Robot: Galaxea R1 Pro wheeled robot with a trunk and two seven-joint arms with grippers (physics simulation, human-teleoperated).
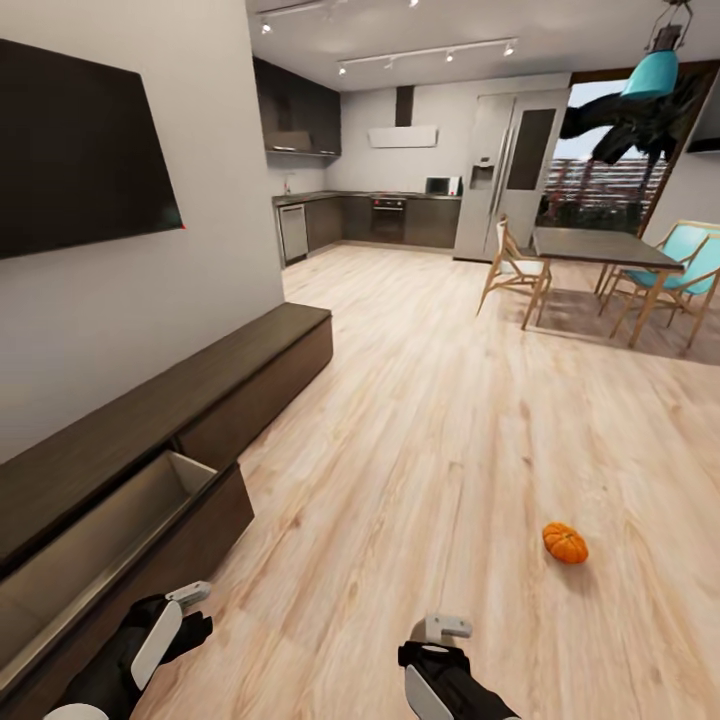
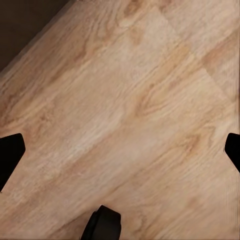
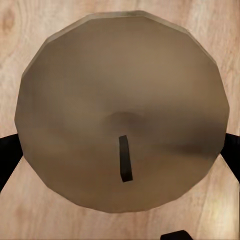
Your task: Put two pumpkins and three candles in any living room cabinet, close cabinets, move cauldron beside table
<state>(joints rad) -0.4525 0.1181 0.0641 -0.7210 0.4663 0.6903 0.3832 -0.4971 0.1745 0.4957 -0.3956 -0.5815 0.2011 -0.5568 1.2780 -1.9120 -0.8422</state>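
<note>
A candle (image 3: 120, 100), olive-brown with a short dark wick, is seen from above at very close range over the wooden floor. My right gripper (image 3: 120, 155) is shut on it, with a dark finger against each side. An orange pumpkin (image 1: 565, 543) lies on the floor to the right of my right gripper (image 1: 440, 632). The long low dark cabinet (image 1: 200, 390) runs along the left wall, and one pale-lined compartment (image 1: 90, 540) stands pulled open. Beside that compartment my left gripper (image 1: 190, 603) is open, with bare floor between its fingers (image 2: 10, 155).
A dining table (image 1: 600, 250) with wooden chairs (image 1: 515, 270) stands at the far right. The kitchen units (image 1: 390, 220) and a fridge (image 1: 505, 170) line the back wall. A dark TV (image 1: 80, 150) hangs above the cabinet. Wide wooden floor (image 1: 420, 420) stretches ahead.
</note>
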